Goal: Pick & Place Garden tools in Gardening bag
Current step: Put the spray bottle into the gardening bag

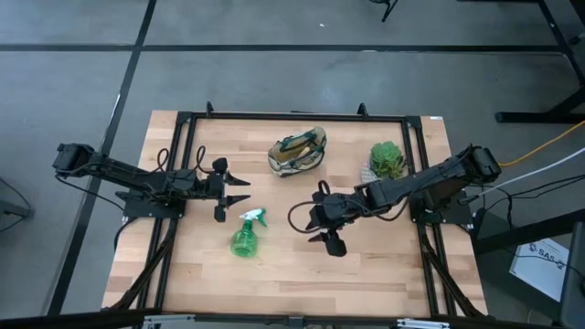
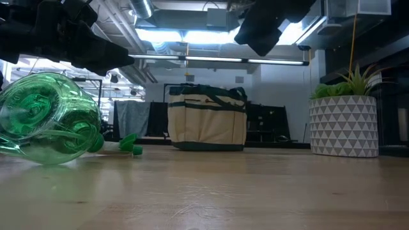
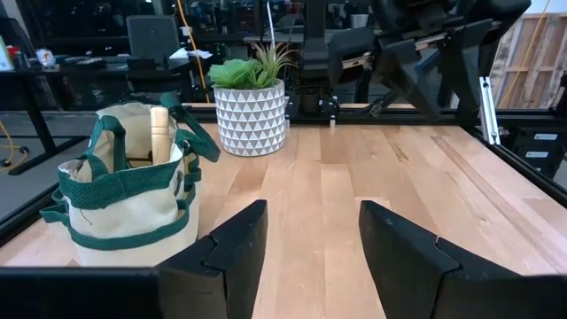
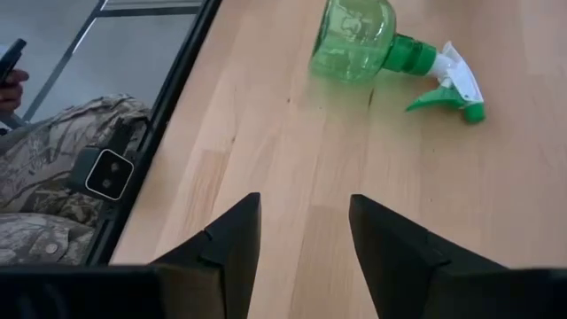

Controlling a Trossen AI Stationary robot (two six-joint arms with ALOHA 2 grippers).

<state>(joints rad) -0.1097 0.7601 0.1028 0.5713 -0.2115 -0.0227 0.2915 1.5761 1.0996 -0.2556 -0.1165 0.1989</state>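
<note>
The green translucent spray bottle (image 1: 245,236) lies on its side on the table, nozzle toward the far edge; it also shows in the right wrist view (image 4: 372,44) and the low view (image 2: 48,121). The beige gardening bag (image 1: 298,151) with green trim stands at the far middle, a wooden handle (image 3: 159,133) sticking out of its mouth. My left gripper (image 1: 239,190) is open and empty, above the table just beyond the bottle's nozzle. My right gripper (image 1: 326,230) is open and empty, to the right of the bottle. Trowel, rake and shears are otherwise not visible.
A leafy potted plant (image 1: 387,161) in a white patterned pot stands at the far right, also in the low view (image 2: 345,124). A black frame (image 1: 274,117) runs along the table's edges. A person's leg in camouflage cloth (image 4: 53,213) shows beside the table.
</note>
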